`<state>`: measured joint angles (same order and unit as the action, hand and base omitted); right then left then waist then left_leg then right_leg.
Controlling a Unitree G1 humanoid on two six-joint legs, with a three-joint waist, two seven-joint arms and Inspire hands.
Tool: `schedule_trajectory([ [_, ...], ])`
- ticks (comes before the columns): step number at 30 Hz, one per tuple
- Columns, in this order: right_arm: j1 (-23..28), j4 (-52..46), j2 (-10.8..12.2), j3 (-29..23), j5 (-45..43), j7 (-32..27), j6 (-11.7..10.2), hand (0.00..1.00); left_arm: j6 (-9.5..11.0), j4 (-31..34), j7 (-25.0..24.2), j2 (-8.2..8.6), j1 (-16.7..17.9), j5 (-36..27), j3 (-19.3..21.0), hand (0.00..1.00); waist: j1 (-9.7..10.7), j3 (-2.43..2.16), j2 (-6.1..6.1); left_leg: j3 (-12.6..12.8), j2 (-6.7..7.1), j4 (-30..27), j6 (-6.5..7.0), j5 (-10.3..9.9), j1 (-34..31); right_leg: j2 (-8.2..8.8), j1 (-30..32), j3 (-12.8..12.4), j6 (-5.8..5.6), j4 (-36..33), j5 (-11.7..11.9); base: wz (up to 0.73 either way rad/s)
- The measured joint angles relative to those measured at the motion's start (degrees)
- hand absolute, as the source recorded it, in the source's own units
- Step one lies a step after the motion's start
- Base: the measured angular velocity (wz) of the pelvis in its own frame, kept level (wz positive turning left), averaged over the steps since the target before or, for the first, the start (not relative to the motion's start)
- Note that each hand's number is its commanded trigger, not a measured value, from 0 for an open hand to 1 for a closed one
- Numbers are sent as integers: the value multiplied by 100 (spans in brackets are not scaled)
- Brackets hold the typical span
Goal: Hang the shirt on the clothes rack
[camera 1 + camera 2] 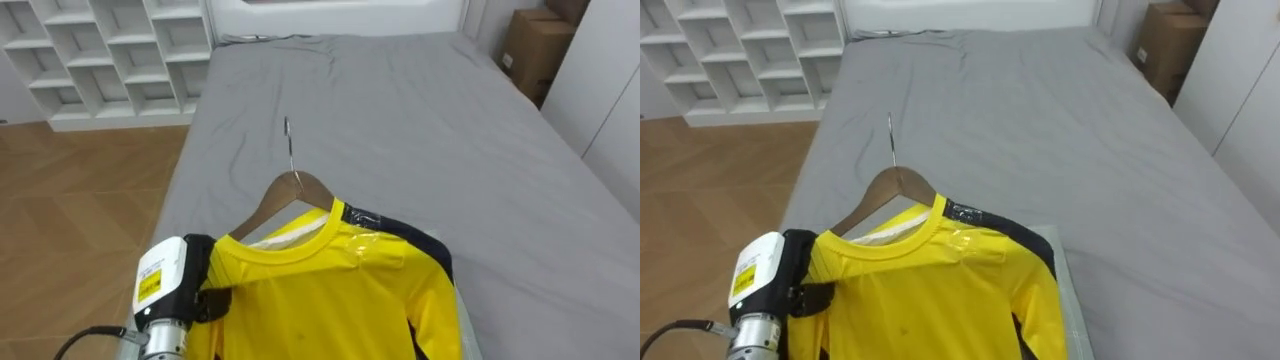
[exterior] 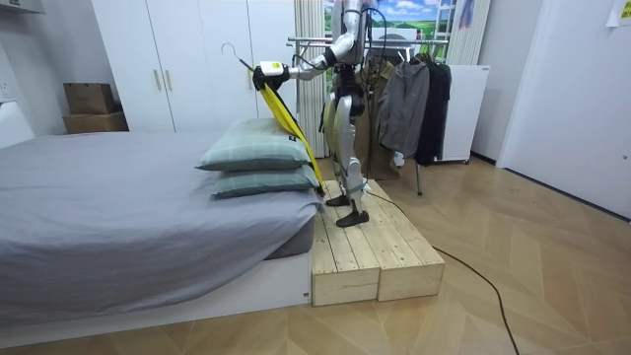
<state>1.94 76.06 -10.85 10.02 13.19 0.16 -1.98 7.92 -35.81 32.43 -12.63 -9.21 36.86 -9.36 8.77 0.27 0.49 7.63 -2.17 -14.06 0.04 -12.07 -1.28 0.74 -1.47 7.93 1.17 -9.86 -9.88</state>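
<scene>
Left eye view: we see the left hand coming in from the lower left, clenched on the shoulder of the yellow shirt. Its thumb lies dark against the cloth and its other fingers are hidden behind it. The shirt sits on a wooden hanger, whose metal hook points out over the grey bed. In the room view we find the robot standing on a wooden platform at the bed's foot, beside two stacked pillows, with the shirt held up in the air. Behind it a clothes rack carries dark garments. Beside the bed stand a white cube shelf and a cardboard box; we cannot tell what the box holds.
</scene>
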Motion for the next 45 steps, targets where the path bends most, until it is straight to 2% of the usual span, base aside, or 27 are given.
schedule_trajectory([
  [11, 70, 78, 4, -178, -48, 2, -45, 0, 109, 161, 350, -5, 7, 156, 1, 100, 33, 3, 16, 1, 4, -42, 0, -1, 64, -6, -128, 2, -2, 92, 5, 0],
  [19, 94, 76, -28, -251, -201, -15, -35, 0, 108, 161, 564, -6, 202, 149, -4, 100, 38, -23, 91, 26, 8, 27, 0, 0, 130, -11, -161, -61, -2, 112, 10, -1],
  [26, 58, 93, -28, -255, -532, -209, 21, 0, 108, 161, 598, -17, 244, 129, -3, 100, 35, -16, 86, 29, 29, 143, -1, 0, 222, -3, -208, -33, -8, 121, 6, 0],
  [29, 49, 170, -31, -275, -707, -394, 28, 0, 108, 172, 598, -18, 249, 85, -3, 100, 28, 8, 42, 17, 47, 149, -1, 0, 267, 9, -247, -66, -29, 123, -8, 0],
  [35, 85, 186, -33, -691, -1179, -1016, 35, 0, 108, 352, 643, -49, 270, 98, -2, 100, 34, 11, 17, 23, 68, 164, 1, 0, 249, 22, -201, -60, -45, 121, -17, -1],
  [37, 109, 149, -60, -930, -1620, -1423, 39, 0, 104, 529, 739, -87, 283, 139, -6, 100, 44, 6, 13, 24, 68, 162, 1, 0, 249, 23, -171, -64, -45, 114, -17, -4],
  [40, 97, 80, -135, -958, -2380, -2050, 48, 0, 99, 625, 961, -124, 288, 90, -45, 100, 36, -19, 23, 47, 62, 168, 2, 1, 260, 13, -184, -123, -44, 94, -16, -9],
  [45, -27, -263, -191, -1082, -3088, -3106, 27, 0, 82, 823, 1044, -217, 289, 73, -162, 100, 22, -21, -3, 99, 49, 174, 2, 1, 294, 7, -154, -150, -41, 13, -14, -5],
])
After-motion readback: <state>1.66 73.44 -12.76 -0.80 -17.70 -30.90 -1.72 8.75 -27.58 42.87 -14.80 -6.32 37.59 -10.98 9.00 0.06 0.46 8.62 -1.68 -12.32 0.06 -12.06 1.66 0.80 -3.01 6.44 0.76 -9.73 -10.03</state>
